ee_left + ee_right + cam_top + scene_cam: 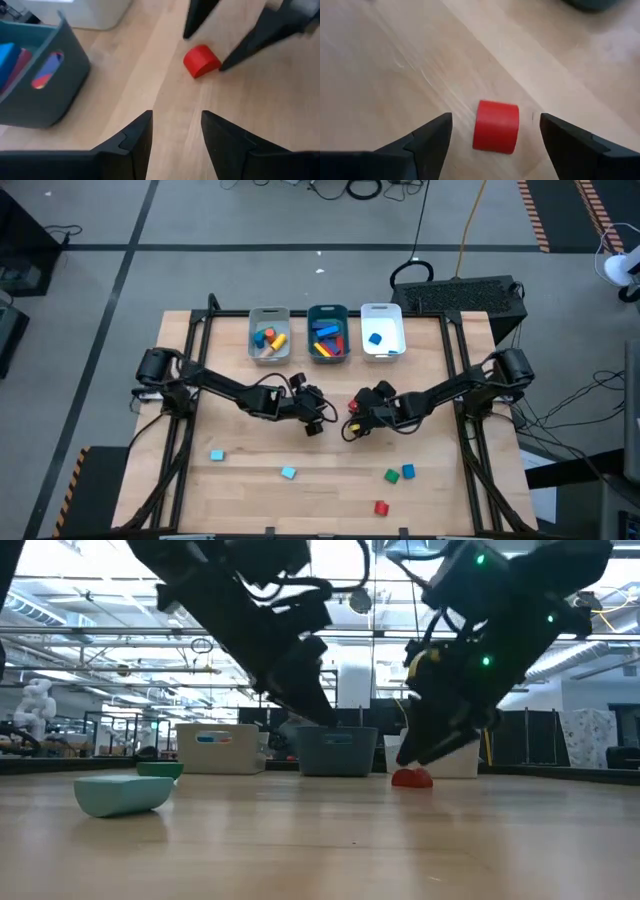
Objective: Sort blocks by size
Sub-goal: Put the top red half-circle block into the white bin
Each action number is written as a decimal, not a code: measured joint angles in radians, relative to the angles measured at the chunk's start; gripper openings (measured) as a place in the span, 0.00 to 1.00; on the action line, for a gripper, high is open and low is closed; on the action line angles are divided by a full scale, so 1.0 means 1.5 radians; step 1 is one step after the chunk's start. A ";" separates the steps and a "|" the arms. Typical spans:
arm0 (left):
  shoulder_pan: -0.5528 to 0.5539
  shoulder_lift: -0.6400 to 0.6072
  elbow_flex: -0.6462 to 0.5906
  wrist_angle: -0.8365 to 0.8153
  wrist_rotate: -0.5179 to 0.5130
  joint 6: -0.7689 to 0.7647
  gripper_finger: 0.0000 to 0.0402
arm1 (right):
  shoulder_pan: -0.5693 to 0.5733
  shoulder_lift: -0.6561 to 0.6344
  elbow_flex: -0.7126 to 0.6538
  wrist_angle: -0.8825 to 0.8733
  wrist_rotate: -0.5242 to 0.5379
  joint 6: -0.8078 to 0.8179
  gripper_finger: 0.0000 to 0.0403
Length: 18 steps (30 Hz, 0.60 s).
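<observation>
Red half-cylinder (pixel 495 126) on its flat side — short, smooth — between right gripper's (pixel 495 137) spread fingers, untouched.

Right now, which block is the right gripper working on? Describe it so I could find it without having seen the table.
Start at the teal tray, the middle of three at the table's far edge. In front of it the two arms meet; the right gripper stands open around a short red half-cylinder lying on its flat side. Unlike the other red block near the front edge, it sits between dark fingers.
</observation>
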 joint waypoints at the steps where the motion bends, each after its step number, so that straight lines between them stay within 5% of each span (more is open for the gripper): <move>1: 0.000 -0.009 -0.007 0.003 -0.001 -0.003 0.43 | 0.000 0.009 0.000 0.000 0.000 0.001 0.72; 8: -0.012 -0.051 -0.040 -0.008 -0.012 -0.035 0.43 | 0.000 0.050 0.001 0.023 0.004 0.003 0.65; 18: -0.017 -0.052 -0.040 -0.041 -0.018 -0.036 0.43 | -0.001 0.033 0.001 0.026 0.009 -0.010 0.27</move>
